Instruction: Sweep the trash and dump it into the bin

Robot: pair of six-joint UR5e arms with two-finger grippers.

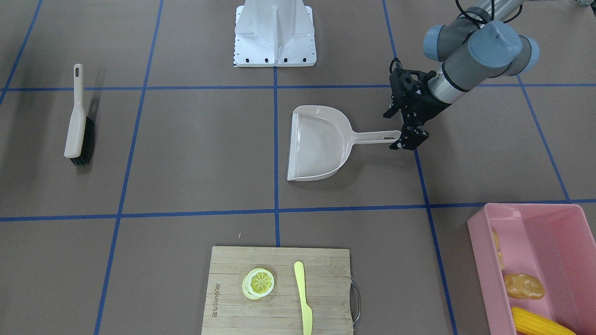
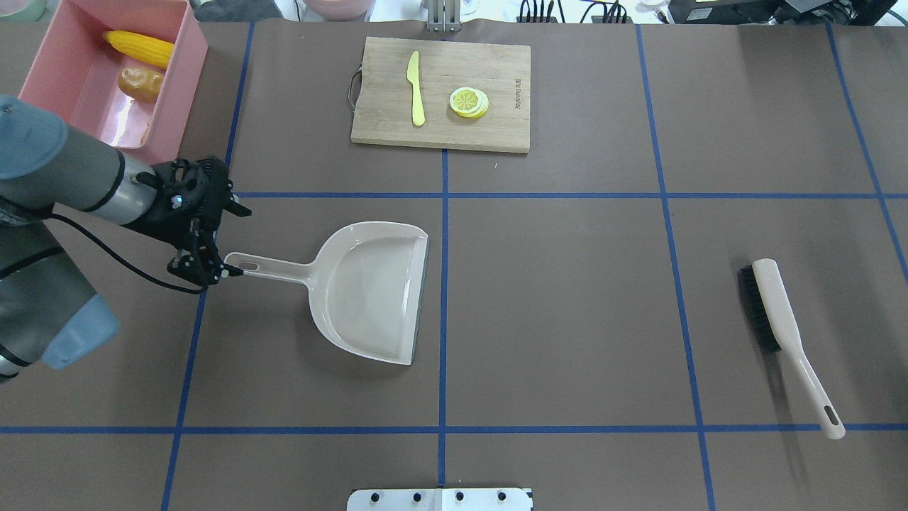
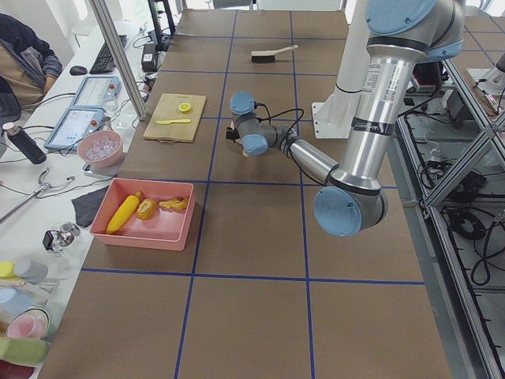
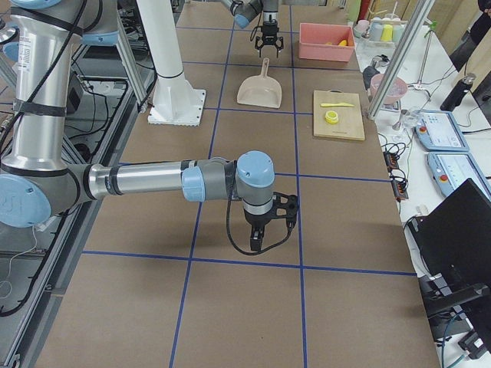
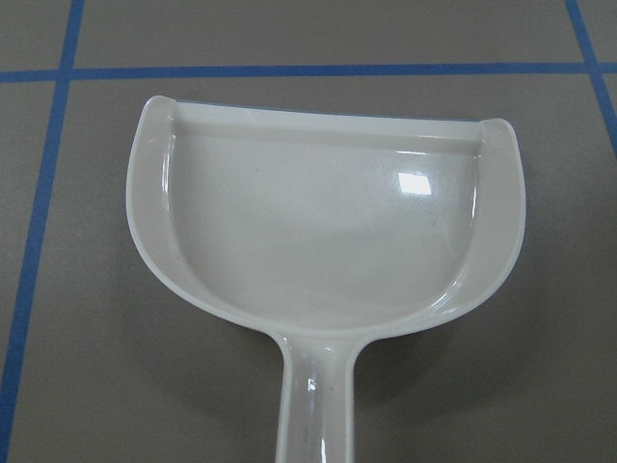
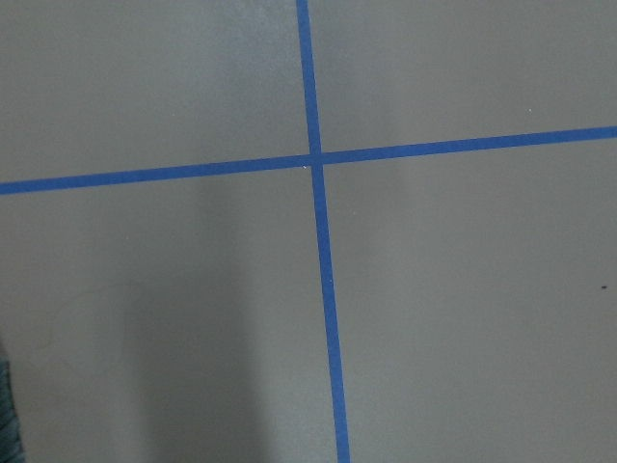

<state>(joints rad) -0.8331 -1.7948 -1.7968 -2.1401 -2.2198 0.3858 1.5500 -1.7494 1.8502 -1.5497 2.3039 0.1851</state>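
The trash lies in the pink bin (image 2: 179, 89) at the far left: the yellow corn cob (image 2: 138, 48), the orange-brown potato lump (image 2: 140, 83) and the tan ginger root (image 3: 175, 204). The beige dustpan (image 2: 369, 291) lies flat and empty on the table. My left gripper (image 2: 211, 271) is open over the tip of the dustpan's handle, well above the table. The left wrist view shows the empty pan (image 5: 328, 231) from the handle side. My right gripper (image 4: 261, 230) shows only in the exterior right view, well above bare table; it is open.
A beige brush with black bristles (image 2: 780, 326) lies at the right. A wooden cutting board (image 2: 496, 121) at the far middle holds a lemon slice (image 2: 469, 101) and a yellow knife (image 2: 416, 89). The robot's white base (image 1: 274, 37) stands at the near edge.
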